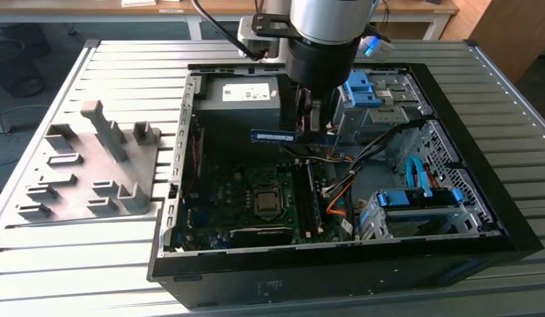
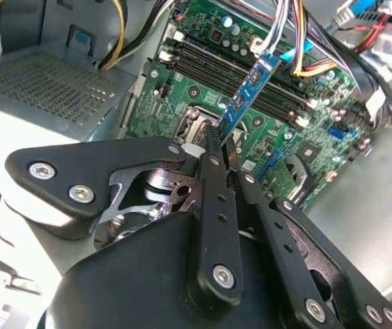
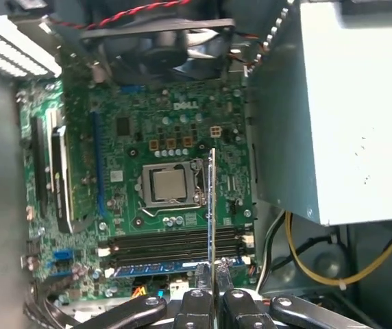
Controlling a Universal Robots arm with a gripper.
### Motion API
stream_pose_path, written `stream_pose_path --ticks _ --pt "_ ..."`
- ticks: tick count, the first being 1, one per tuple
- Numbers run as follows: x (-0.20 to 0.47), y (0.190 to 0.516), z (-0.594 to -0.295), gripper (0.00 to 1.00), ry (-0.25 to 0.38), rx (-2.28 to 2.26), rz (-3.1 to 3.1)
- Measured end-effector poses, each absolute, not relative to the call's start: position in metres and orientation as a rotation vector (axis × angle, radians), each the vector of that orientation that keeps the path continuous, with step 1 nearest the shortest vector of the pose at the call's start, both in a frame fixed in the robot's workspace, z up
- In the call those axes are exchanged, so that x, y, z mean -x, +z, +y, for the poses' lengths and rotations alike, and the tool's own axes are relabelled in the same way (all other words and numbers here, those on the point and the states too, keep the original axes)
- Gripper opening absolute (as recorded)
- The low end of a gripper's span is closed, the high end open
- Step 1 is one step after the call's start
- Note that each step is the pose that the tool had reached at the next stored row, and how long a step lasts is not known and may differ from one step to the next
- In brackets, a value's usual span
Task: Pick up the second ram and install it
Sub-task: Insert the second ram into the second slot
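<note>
1. Pinches the ram (image 1: 274, 136) between the two black fingers (image 2: 213, 192) of the gripper (image 1: 312, 129), jaws drawn narrow onto the flat faces of the blue stick.
2. Carries that stick on edge and level, with the longer bare stretch jutting out from the fingers toward the exterior view's left. Presents it edge-on, as a thin line running out from the fingertips, in the first wrist view.
3. Hangs from the arm (image 1: 329, 26), which stands nearly upright with the wrist pointed straight down into the open computer case (image 1: 343, 271).
4. Hovers above the green motherboard (image 3: 182, 130) with the ram in the air, apart from the board and not pressed into anything.
5. Looks down, just beneath the fingertips, on the row of long black slots (image 3: 168, 243), with the stick turned crosswise to them.
6. Meets, a little beyond the slots, the square metal processor socket (image 3: 168, 185) in the middle of the board.
7. Has the grey power supply box (image 3: 333, 116) close beside the gripper and a bundle of coloured wires (image 2: 299, 41) past the far end of the stick.
8. Faces a black fan (image 3: 158, 34) at the far edge of the board, and blue drive cages (image 1: 411, 198) along the case side on the exterior view's right.
9. Leaves well apart, outside the case toward the exterior view's left, a grey rack (image 1: 96, 165) on the slatted table (image 1: 69, 264).
</note>
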State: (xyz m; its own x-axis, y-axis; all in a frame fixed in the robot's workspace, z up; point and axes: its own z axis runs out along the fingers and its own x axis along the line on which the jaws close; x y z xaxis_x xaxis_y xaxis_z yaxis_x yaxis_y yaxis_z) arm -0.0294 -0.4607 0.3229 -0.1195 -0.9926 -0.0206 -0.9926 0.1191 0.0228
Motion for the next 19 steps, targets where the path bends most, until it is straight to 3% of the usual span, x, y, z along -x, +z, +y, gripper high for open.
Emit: stream_pose_path --ticks 19 --pt "0.0295 0.3213 -0.4613 0.14 0.047 1.690 2.642"
